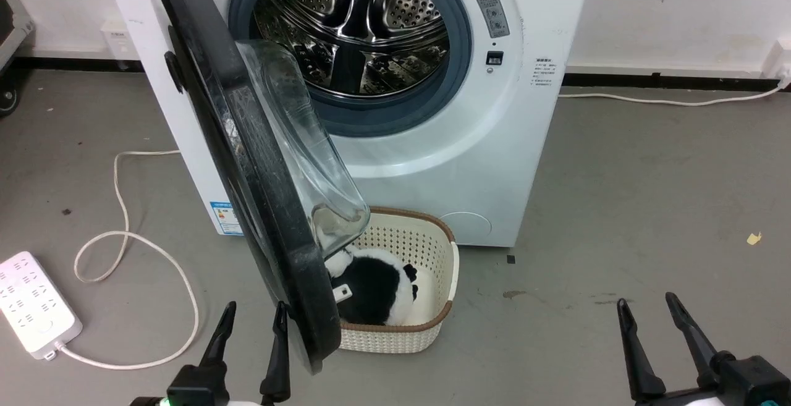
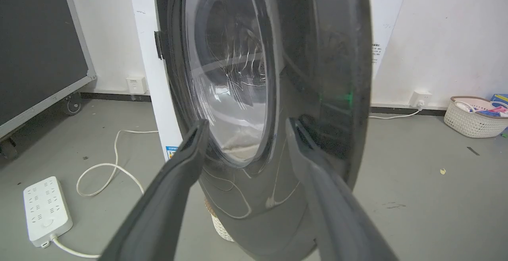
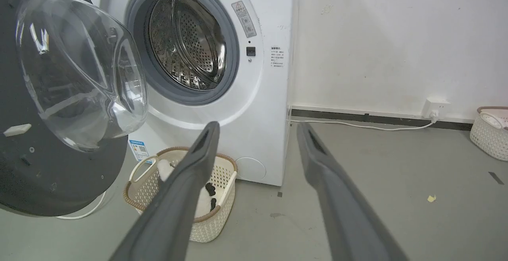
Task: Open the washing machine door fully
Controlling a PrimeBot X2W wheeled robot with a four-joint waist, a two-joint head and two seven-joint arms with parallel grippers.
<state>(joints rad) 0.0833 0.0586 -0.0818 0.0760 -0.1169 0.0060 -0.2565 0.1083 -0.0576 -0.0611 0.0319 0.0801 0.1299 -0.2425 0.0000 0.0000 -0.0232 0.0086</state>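
The white washing machine [image 1: 432, 146] stands against the wall with its steel drum [image 1: 358, 29] exposed. The washing machine door [image 1: 247, 165], a black disc with a clear glass bowl [image 1: 303, 146], is swung out roughly square to the front, edge-on in the head view. My left gripper [image 1: 253, 324] is open just left of the door's lower edge, facing the glossy outer face of the door [image 2: 321, 74]; I cannot tell whether it touches. My right gripper [image 1: 646, 304] hangs open over bare floor at the right, holding nothing. The right wrist view shows the door's inner side [image 3: 47, 173].
A cream woven basket [image 1: 454, 270] holding a black-and-white plush toy [image 1: 371, 288] sits on the floor under the door. A white power strip [image 1: 34, 304] and its looping cable [image 1: 123, 227] lie at the left. Another basket [image 2: 472, 120] stands by the wall, a wheeled black case [image 2: 35, 46] far left.
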